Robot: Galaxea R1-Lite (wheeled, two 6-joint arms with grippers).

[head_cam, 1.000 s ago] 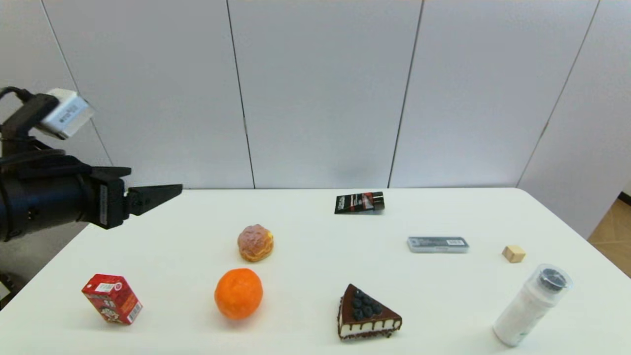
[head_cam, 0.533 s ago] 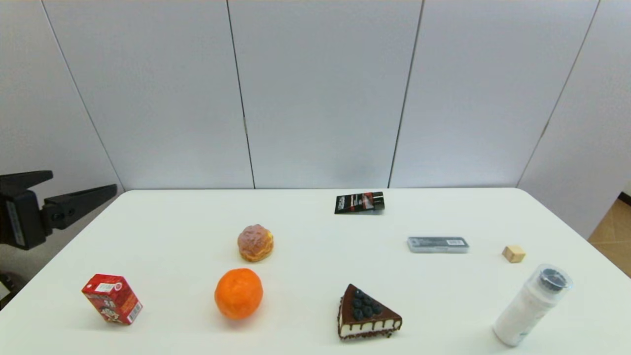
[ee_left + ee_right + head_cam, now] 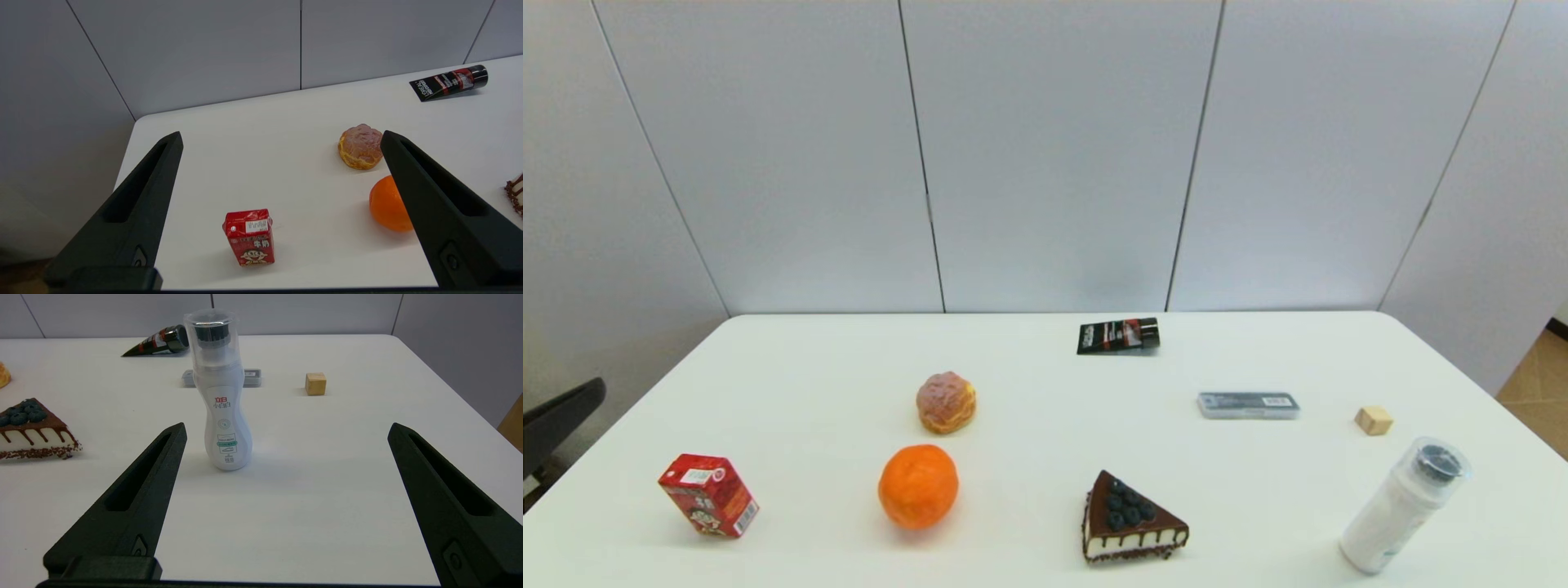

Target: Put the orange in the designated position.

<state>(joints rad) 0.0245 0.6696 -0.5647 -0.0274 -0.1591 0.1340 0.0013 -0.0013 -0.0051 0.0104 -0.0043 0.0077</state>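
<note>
The orange (image 3: pixel 918 487) rests on the white table (image 3: pixel 1045 367) at the near left, just in front of the cream puff (image 3: pixel 946 402). In the left wrist view the orange (image 3: pixel 386 206) is partly hidden behind one of my left gripper's fingers. My left gripper (image 3: pixel 282 139) is open and holds nothing. It hangs off the table's left edge, well away from the orange. Only one of its fingers (image 3: pixel 564 416) shows in the head view. My right gripper (image 3: pixel 286 430) is open and holds nothing, near the table's front right, out of the head view.
A red milk carton (image 3: pixel 709 495) stands left of the orange. A chocolate cake slice (image 3: pixel 1131 518) lies to its right. Farther off are a black tube (image 3: pixel 1118 336), a grey case (image 3: pixel 1248 405), a wooden cube (image 3: pixel 1374 420) and a white bottle (image 3: pixel 1403 506).
My left arm has drawn back to the left, almost out of the head view. The orange and the other things have not moved.
</note>
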